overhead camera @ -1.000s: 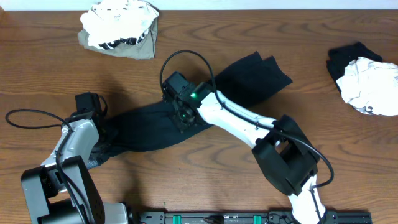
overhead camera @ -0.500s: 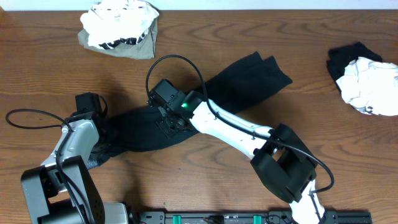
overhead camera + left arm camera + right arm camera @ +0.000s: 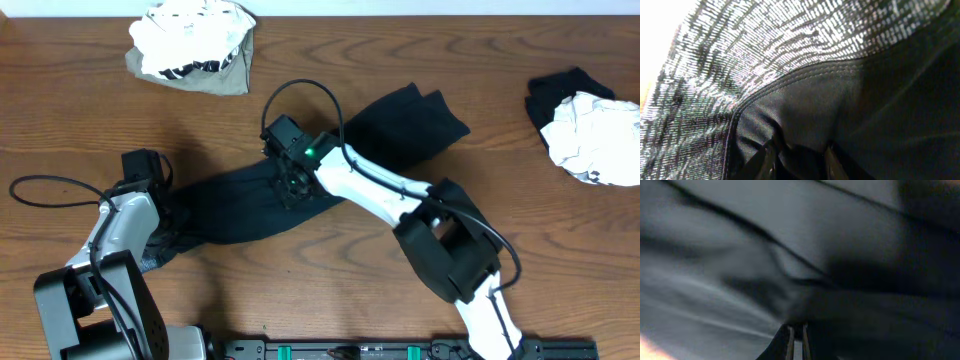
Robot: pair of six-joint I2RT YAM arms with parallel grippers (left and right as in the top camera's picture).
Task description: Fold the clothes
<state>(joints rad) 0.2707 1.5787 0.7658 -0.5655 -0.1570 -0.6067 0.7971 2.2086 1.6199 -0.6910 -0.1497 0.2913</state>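
The long black garment (image 3: 405, 120) lies stretched diagonally across the middle of the wooden surface (image 3: 70, 110). The left claw (image 3: 797, 161) is clenched on a bunch of its black fabric, just beside the heathered grey band (image 3: 765, 50). The right claw (image 3: 796, 340) presses on the garment's middle with its fingertips almost together; whether cloth is caught between them I cannot tell. A white-and-olive heap (image 3: 190, 45) sits far back on the left, and a black-and-white heap (image 3: 590, 130) lies at the right.

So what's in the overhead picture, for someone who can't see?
A long black garment lies diagonally on a wooden table, left gripper at its lower end, right gripper mid-length. A white-olive pile sits top left, a black-white pile far right.
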